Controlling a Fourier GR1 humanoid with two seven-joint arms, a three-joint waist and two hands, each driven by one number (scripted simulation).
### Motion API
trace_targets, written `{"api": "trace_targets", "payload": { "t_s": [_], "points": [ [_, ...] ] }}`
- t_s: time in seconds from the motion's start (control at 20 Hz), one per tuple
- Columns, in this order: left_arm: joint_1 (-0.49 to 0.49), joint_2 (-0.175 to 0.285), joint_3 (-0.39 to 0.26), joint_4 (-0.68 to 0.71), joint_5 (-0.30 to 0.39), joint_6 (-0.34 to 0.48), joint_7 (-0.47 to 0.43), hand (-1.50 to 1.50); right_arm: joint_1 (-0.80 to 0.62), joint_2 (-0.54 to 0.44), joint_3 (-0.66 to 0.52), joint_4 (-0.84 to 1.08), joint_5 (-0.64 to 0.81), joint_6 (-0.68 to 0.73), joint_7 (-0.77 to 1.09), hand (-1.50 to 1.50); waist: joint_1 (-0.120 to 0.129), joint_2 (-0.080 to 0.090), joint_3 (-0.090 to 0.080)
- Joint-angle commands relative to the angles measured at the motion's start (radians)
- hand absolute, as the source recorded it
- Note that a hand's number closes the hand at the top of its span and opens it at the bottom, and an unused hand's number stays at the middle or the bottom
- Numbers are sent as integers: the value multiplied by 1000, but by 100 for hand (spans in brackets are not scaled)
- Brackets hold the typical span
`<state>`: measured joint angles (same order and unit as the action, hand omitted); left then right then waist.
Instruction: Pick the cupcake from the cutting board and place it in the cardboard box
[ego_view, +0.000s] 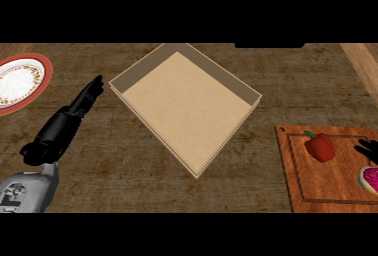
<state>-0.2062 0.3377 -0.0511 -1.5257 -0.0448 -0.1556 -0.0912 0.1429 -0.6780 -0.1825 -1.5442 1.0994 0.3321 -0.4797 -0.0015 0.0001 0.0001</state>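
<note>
While the left hand rests over the counter with its fingers straight, close together and holding nothing, their tips point away from the robot into the gap between the plate and the cardboard box. The plate lies just left of those tips and the box's left corner just right of them, neither touched. Only a small black part of the right hand shows at the view's right edge, above the cutting board; whether it is open or closed cannot be told. The cupcake, pink-topped and cut off by the edge, sits on the board just on the robot's side of that hand, not in its hold. A red pepper lies on the board just to the hand's left. The box stands well left of the right hand.
</note>
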Motion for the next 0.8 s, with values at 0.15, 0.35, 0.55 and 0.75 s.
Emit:
{"api": "trace_targets", "payload": {
  "t_s": [0.15,0.35,0.55,0.75],
  "points": [
    [-48,-32,29,48,-37,-14,0,0,-35,-9,-50,171,66,-114,-77,-150,-3,0,0],
    [-7,-50,42,1,-47,-27,5,0,-22,27,-41,167,75,-86,-95,-150,-2,-1,0],
    [-29,-68,28,15,-66,-27,8,0,-128,34,11,305,124,-183,-163,150,3,1,0],
    [65,-58,32,-35,-78,-34,-36,0,-108,100,29,308,146,-337,-189,150,5,0,0]
  ]
}}
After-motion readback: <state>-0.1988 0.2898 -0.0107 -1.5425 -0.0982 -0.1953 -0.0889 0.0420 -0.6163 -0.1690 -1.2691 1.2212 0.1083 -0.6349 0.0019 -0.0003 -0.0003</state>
